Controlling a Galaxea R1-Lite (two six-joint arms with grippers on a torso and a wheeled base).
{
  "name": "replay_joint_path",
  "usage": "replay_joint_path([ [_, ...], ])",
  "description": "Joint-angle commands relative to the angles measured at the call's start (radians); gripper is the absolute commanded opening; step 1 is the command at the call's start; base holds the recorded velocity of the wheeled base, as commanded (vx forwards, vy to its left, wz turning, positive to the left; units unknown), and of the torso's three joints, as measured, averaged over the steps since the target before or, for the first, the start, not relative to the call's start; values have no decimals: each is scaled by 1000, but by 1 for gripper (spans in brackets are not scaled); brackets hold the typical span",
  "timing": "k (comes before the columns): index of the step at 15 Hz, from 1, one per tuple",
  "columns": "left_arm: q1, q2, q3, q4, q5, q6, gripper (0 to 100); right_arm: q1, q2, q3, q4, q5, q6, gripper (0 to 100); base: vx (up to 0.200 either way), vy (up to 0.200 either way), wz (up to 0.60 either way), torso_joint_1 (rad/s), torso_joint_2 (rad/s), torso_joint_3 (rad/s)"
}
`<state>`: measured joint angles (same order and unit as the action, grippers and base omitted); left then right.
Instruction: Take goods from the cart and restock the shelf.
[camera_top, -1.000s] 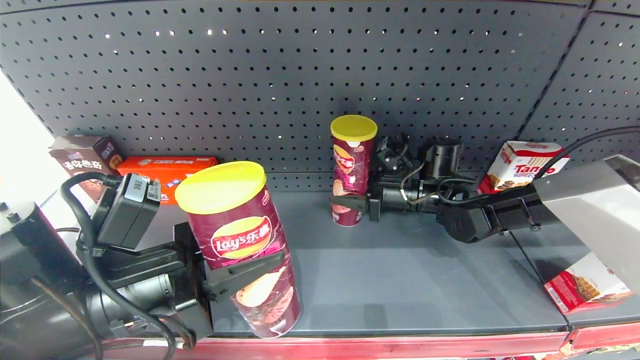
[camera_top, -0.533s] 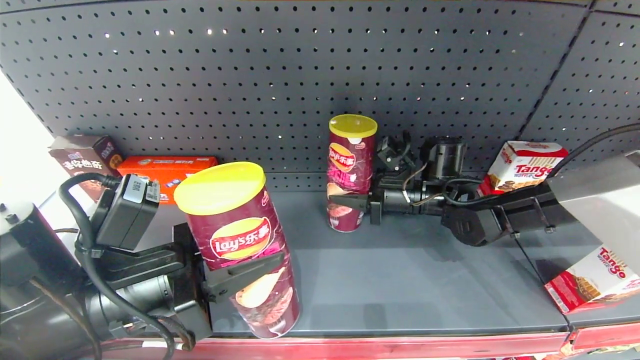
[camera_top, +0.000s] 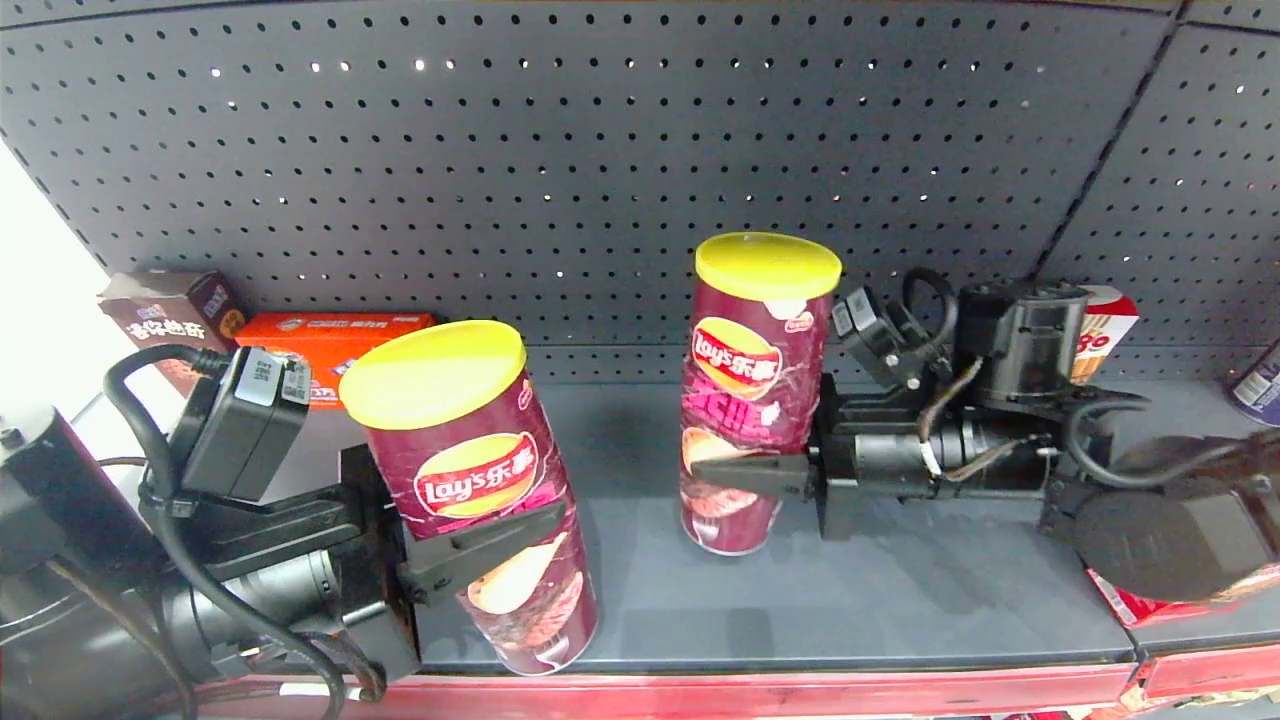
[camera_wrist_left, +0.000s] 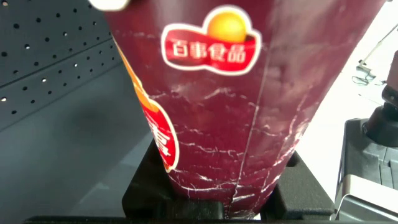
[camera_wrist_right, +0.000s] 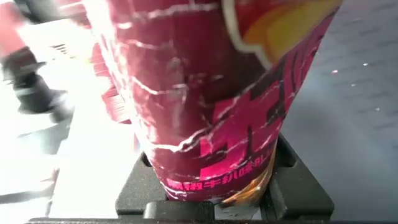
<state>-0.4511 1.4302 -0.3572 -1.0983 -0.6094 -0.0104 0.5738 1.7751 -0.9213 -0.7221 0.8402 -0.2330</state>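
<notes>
The left gripper (camera_top: 470, 520) is clamping one chip can (camera_top: 480, 470) at the near left edge of the shelf (camera_top: 900, 600), and the right gripper (camera_top: 745, 455) is gripping a second chip can (camera_top: 750, 370) mid-shelf, to its right. Both cans are leaning slightly, so each arm should probably be levelling its can, lowering it flat, well back from the red lip (camera_top: 800, 690), then releasing gently. The far fingers are hiding behind the cans, and whether either base is touching the shelf is proving hard to tell
</notes>
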Motion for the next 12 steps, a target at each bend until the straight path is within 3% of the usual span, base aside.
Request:
replay_joint_path([
  [1, 2, -1, 0, 0, 2, 0, 0, 38, -120, 171, -72, -10, -2, 0, 0, 0, 0, 0, 0, 0],
  [6, 2, 1, 3, 0, 2, -2, 0, 4, 4, 298, -324, -46, -2, 0, 0, 0, 0, 0, 0, 0],
  [12, 3, 1, 4, 0, 2, -3, 0, -2, 118, 295, -395, -44, -2, 0, 0, 0, 0, 0, 0, 0],
])
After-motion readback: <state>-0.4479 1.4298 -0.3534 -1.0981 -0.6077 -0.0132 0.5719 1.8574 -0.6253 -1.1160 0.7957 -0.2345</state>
